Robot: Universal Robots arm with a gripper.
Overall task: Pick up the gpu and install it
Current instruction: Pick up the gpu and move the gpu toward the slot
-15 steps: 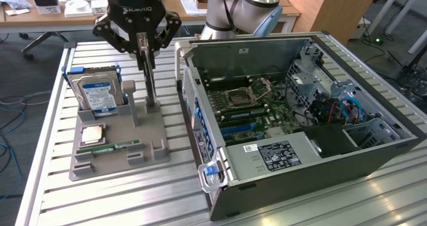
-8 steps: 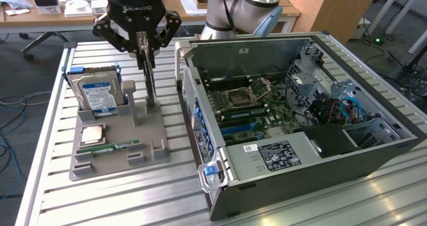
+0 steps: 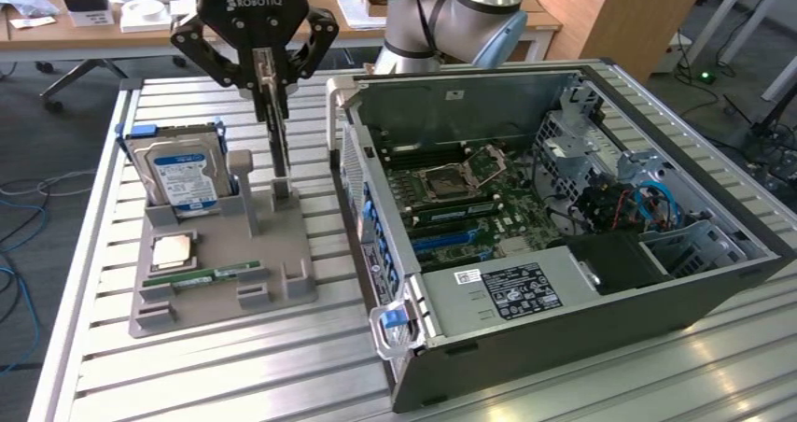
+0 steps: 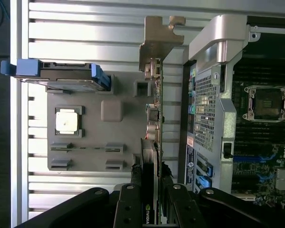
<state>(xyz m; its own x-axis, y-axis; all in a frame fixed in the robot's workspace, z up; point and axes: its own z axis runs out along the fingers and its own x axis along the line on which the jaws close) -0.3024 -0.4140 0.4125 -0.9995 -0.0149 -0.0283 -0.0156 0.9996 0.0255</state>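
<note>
The gpu [image 3: 274,133] hangs edge-on as a thin upright card over the grey holder tray [image 3: 224,287], its lower end close to the tray's slot post. My gripper [image 3: 267,81] is shut on the card's upper edge, one black finger on each face. In the wrist view the gpu [image 4: 154,118] runs away from the gripper [image 4: 152,190], with its silver end bracket [image 4: 157,42] at the far end and the black cooler between the fingers [image 4: 131,202]. The open computer case [image 3: 561,207] lies just to the exterior view's right, motherboard [image 3: 473,198] facing up.
A hard drive with a blue-white label [image 3: 185,175] stands in the tray. A cpu chip [image 3: 172,249] lies flat in it and a green memory stick [image 3: 205,274] stands on its long edge. The case wall [image 4: 213,95] sits close beside the card. All rests on a slatted aluminium table [image 3: 187,375].
</note>
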